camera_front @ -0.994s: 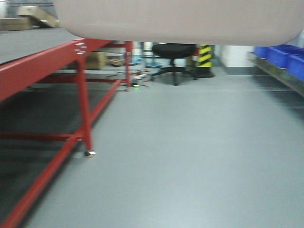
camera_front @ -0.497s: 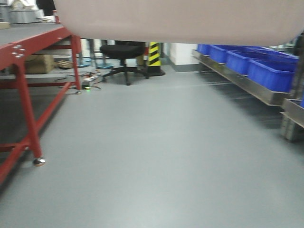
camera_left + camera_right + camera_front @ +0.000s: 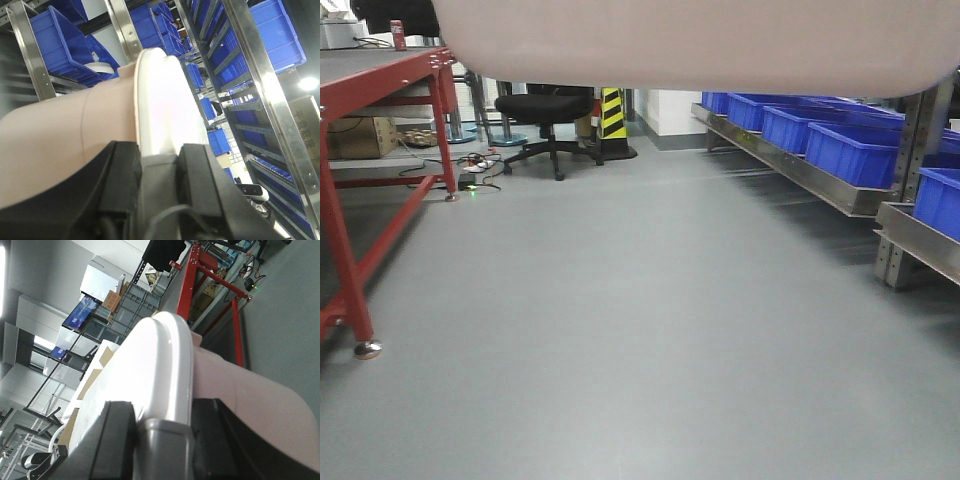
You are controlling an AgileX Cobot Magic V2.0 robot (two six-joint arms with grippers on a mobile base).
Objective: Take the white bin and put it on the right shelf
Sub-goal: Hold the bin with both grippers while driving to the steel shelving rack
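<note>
The big pinkish-white plastic tub with the pale lid (image 3: pixel 700 45) fills 12 o'clock in the front view, held up high; the left claw (image 3: pixel 160 162) pinches its lid rim and the right claw (image 3: pixel 164 422) pinches the other end; the red metal table (image 3: pixel 380 80) has slid to 9 o'clock since a second ago; the shiny steel shelf (image 3: pixel 820 185) (loaded with blue plastic crates (image 3: pixel 850 150)) now shows at 3 o'clock; I think the robot is turning toward it.

A red metal-framed table (image 3: pixel 380 80) stands at the left edge, a brown cardboard box (image 3: pixel 360 138) beneath it. Upper centre, a black swivel office chair (image 3: pixel 545 108) sits beside a yellow-and-black striped post (image 3: pixel 612 112). Blue plastic crates (image 3: pixel 850 152) line the right side.
</note>
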